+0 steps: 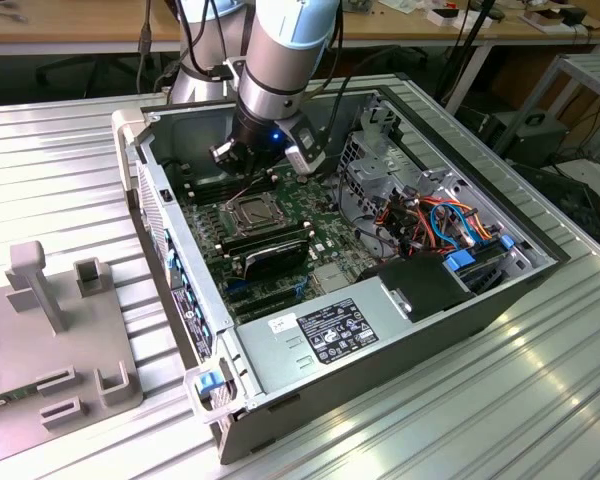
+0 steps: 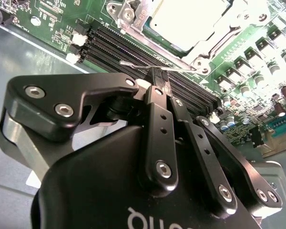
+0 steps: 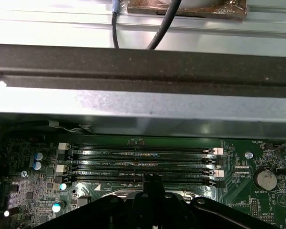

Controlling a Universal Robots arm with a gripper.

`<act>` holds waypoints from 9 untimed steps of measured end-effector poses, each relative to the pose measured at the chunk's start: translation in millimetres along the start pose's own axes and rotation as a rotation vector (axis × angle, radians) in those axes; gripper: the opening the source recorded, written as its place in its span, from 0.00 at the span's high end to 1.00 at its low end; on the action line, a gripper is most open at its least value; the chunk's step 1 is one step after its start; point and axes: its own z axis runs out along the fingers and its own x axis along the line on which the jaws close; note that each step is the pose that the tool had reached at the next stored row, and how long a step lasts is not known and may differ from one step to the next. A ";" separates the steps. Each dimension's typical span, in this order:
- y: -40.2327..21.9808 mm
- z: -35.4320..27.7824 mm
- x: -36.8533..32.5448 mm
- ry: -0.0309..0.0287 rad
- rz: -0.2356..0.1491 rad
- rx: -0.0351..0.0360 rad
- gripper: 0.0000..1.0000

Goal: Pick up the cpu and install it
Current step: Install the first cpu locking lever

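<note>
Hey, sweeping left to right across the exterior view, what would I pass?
Grey fixture plate → blue latch at the case's corner → metal-framed socket on the green board → black cover inside the case.

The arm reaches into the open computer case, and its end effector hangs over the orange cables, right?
Not the orange cables: the end effector hangs over the green board, by the black memory slots. The second wrist view shows it.

Exterior oblique overhead; wrist views close; motherboard (image 1: pixel 325 250) (image 2: pixel 47 14) (image 3: pixel 238 191) shared.
</note>
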 end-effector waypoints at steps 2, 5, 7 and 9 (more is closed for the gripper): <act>-0.1 0.7 -1.4 0.0002 0.000 0.0000 0.89; -0.5 1.7 -3.0 0.0003 0.000 0.0001 0.89; -0.8 2.8 -3.6 0.0002 0.000 0.0001 0.89; -1.1 4.2 -4.0 0.0003 0.000 0.0001 0.89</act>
